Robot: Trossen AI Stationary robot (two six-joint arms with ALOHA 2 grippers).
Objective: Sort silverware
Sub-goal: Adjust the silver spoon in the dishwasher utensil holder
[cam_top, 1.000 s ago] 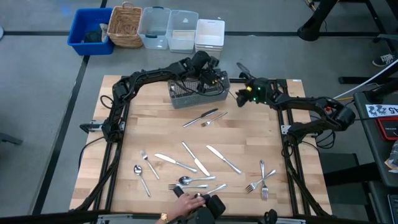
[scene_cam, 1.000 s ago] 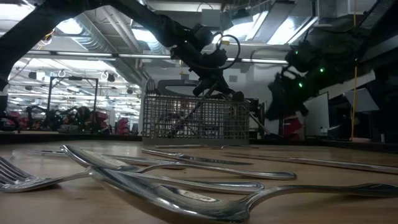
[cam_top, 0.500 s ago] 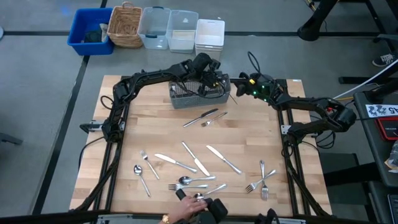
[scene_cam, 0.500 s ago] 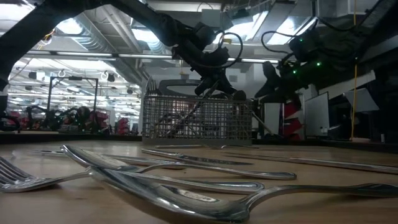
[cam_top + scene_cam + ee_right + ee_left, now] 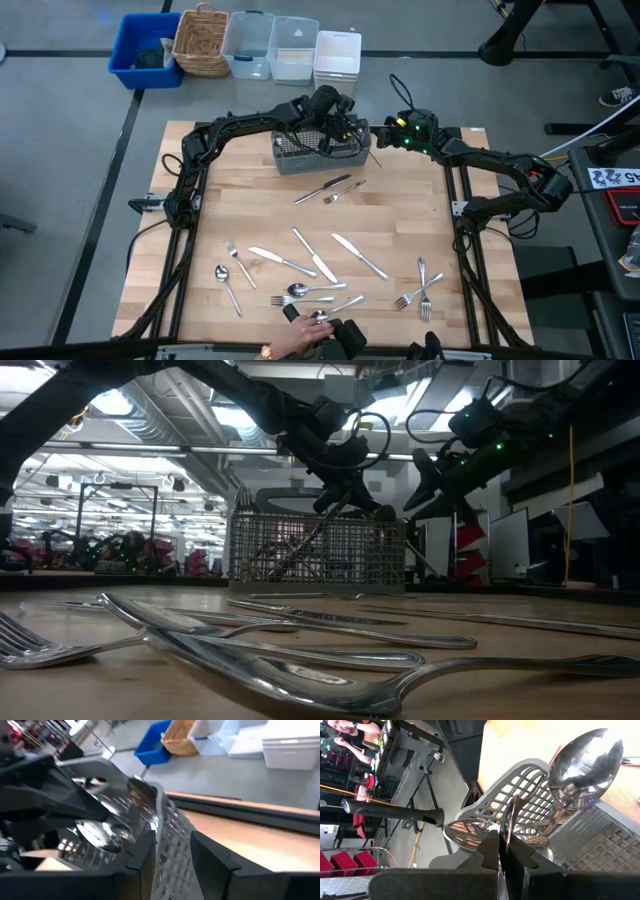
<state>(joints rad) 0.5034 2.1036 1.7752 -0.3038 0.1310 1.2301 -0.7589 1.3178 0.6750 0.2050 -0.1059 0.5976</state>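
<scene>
The left gripper [image 5: 340, 128] hangs over the wire basket [image 5: 300, 158] at the far edge of the table [image 5: 200, 200], its fingers pressed together on the thin handle of a piece of cutlery [image 5: 506, 827], apparently to lower it upright among the spoons [image 5: 585, 762] already standing in the basket. The right gripper [image 5: 385, 135] sits just beside the basket's right end with its fingers spread, one on either side of the rim, probably to steady the basket during the drop. Most of the silverware is unsorted: a knife and fork [image 5: 335, 187] lie near the basket, and knives [image 5: 315, 255], forks [image 5: 420, 295] and spoons are scattered nearer the front edge, where a person's hand [image 5: 300, 330] rests.
</scene>
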